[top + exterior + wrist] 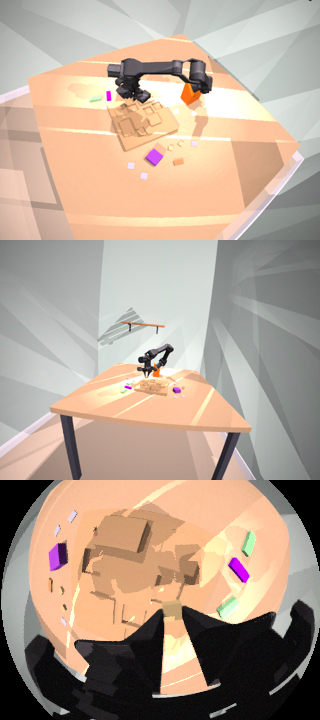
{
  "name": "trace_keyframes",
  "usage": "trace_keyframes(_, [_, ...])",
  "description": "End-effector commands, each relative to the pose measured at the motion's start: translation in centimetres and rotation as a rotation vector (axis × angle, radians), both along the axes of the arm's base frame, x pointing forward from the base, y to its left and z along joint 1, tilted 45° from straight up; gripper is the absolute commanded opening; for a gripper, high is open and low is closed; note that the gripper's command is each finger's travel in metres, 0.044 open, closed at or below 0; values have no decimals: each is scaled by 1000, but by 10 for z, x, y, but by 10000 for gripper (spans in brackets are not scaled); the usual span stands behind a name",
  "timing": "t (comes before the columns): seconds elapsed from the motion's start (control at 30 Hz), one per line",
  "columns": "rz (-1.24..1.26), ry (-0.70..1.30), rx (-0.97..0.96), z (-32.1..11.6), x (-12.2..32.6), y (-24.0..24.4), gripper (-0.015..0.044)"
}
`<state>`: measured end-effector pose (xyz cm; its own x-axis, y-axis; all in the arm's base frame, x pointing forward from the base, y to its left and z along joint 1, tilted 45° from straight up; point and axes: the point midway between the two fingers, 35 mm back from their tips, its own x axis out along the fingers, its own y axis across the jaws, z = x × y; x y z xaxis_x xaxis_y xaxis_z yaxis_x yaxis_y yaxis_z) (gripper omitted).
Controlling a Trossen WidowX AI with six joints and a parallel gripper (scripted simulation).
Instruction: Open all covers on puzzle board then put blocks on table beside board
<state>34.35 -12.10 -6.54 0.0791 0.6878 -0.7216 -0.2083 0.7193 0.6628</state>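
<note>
My gripper (146, 376) (172, 611) is shut on a small tan block (172, 609), held at the fingertips above the back part of the puzzle board. The tan board (168, 126) (155, 391) has square wells and same-coloured covers; one large raised cover (120, 534) shows in the wrist view. Shadows obscure which wells are bare. Beside the board lie a purple block (154, 157) (176, 390) (57, 557), a magenta block (108, 95) (128, 387) (239, 570), green blocks (124, 391) (248, 544) (228, 608), an orange block (178, 161) and two yellow blocks (170, 148) (180, 143).
Thin lavender tiles (131, 165) (143, 175) (194, 143) lie near the purple and yellow blocks. An upright orange object (189, 96) (156, 371) stands beneath the arm, beyond the board. A wall shelf (142, 324) is far behind the table.
</note>
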Motion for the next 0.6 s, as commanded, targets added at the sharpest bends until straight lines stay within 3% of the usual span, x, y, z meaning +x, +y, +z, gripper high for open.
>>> trace_keyframes(0.0, [4,-3,-5,8,-1,-8,80])
trace_keyframes(0.57, [-1,1,-24,-10,-35,-41,80])
